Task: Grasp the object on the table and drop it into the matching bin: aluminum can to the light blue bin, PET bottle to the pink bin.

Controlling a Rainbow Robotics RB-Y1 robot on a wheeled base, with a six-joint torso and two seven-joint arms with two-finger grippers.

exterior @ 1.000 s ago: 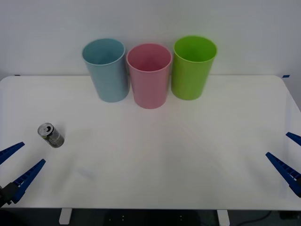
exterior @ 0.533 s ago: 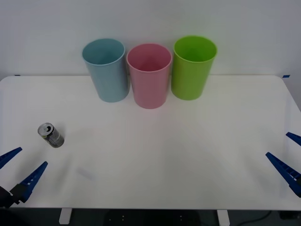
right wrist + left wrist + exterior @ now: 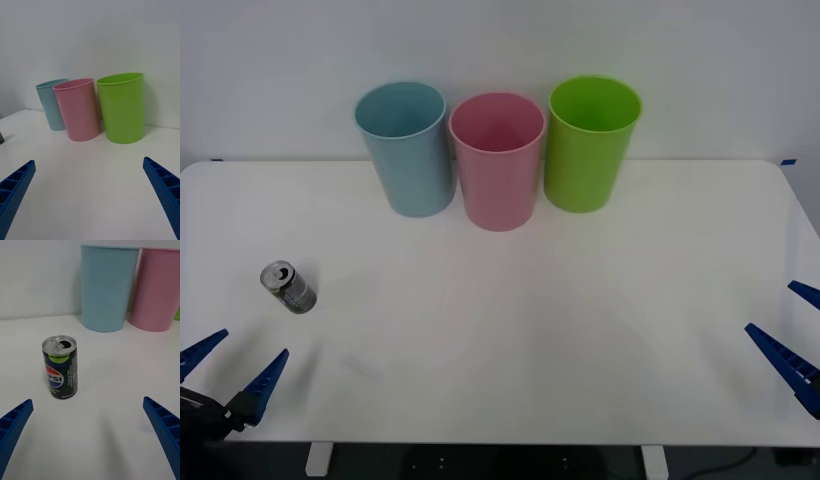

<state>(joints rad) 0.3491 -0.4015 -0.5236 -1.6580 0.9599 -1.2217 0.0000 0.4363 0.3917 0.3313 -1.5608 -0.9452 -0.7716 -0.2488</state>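
One shift: left hand (image 3: 230,370) lower, nearer upright can (image 3: 288,287).

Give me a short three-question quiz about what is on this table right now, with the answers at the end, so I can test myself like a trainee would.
1. True or false: the can stands upright on the table.
2. Which bin stands in the middle of the row? A) the light blue bin B) the pink bin C) the lime green bin
3. Fill in: the can stands nearer the ____ hand.

Key
1. True; its opened silver top faces up.
2. B.
3. Left. The left hand is open at the table's near left corner, short of the can; the right hand waits open at the right edge.
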